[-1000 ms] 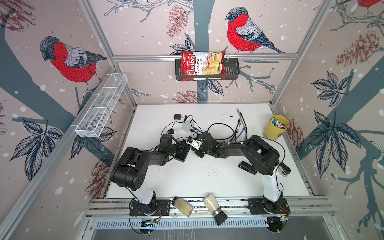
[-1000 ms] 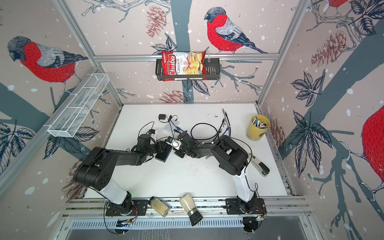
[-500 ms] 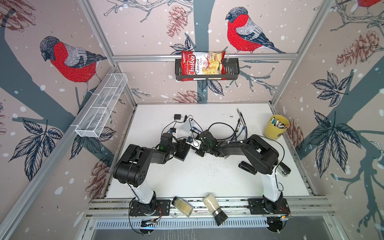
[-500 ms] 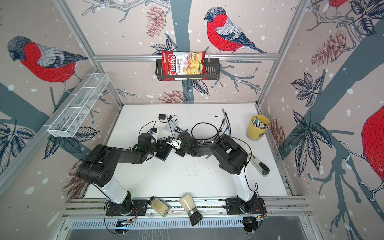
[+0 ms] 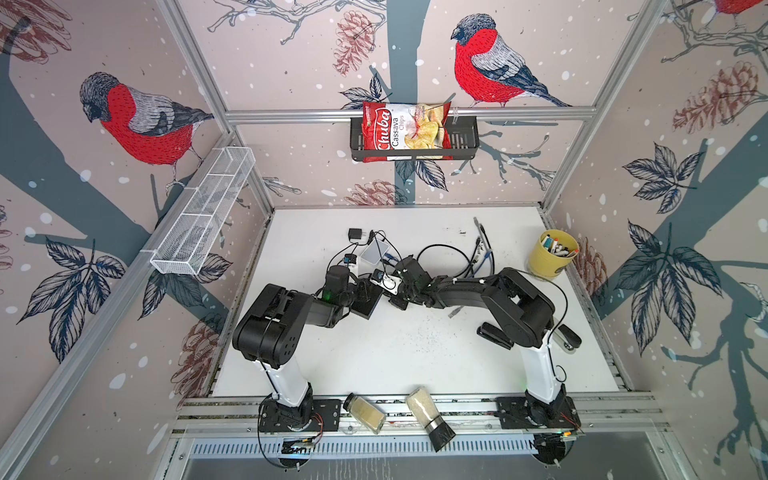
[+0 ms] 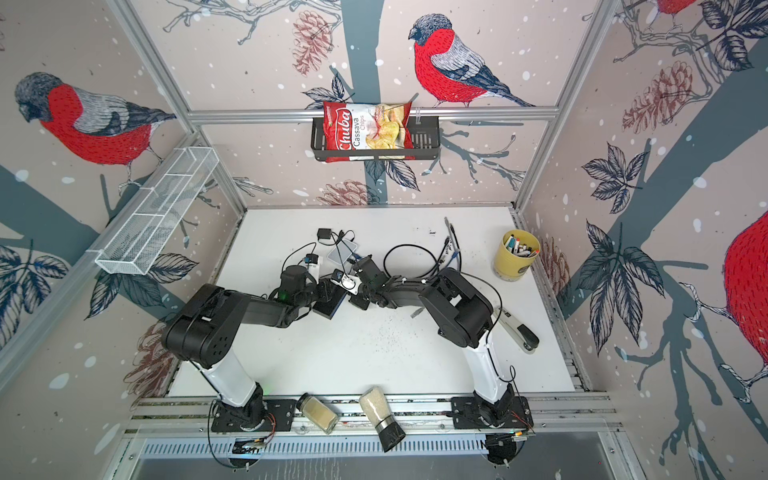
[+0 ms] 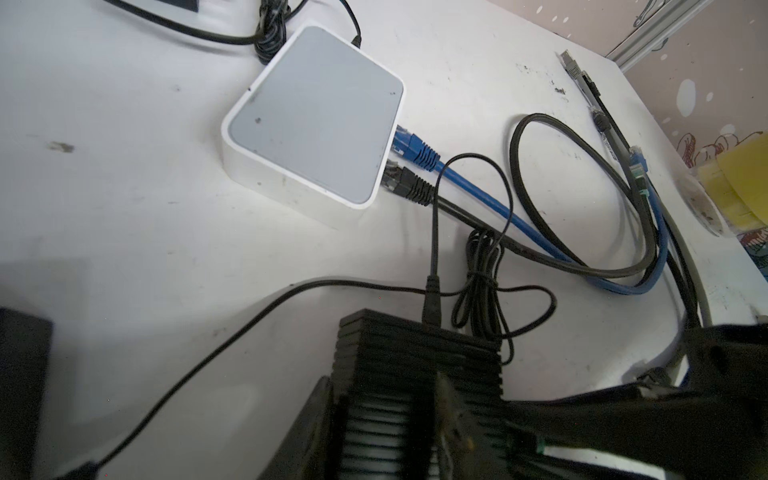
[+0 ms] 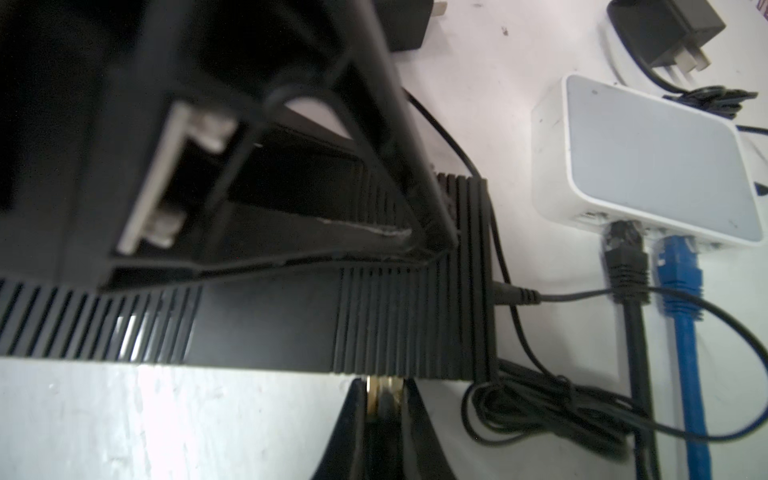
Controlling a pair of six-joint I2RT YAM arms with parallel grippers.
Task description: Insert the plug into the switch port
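The switch [image 5: 368,301] [image 6: 330,301] is a black ribbed box near the table's middle in both top views. My left gripper [image 7: 386,428] is shut on the switch [image 7: 415,365], one finger on each side of it. My right gripper [image 8: 384,411] is shut on the plug [image 8: 384,392], a small clear and gold connector. The plug's tip meets the long side of the switch [image 8: 332,316]. The port is hidden, so its depth cannot be told. A thin black power lead [image 7: 432,303] enters the switch's end. In a top view my right gripper [image 5: 395,297] sits just right of the switch.
A white router [image 5: 374,251] [image 7: 316,120] with blue and black cables plugged in lies just behind the switch. Loose cables [image 5: 478,257] trail right toward a yellow pen cup [image 5: 552,253]. A black stapler [image 5: 494,336] lies by the right arm. Two spice jars [image 5: 365,411] rest on the front rail.
The left arm's elbow has shifted slightly to the right. Both grippers have stayed at the switch with their holds unchanged.
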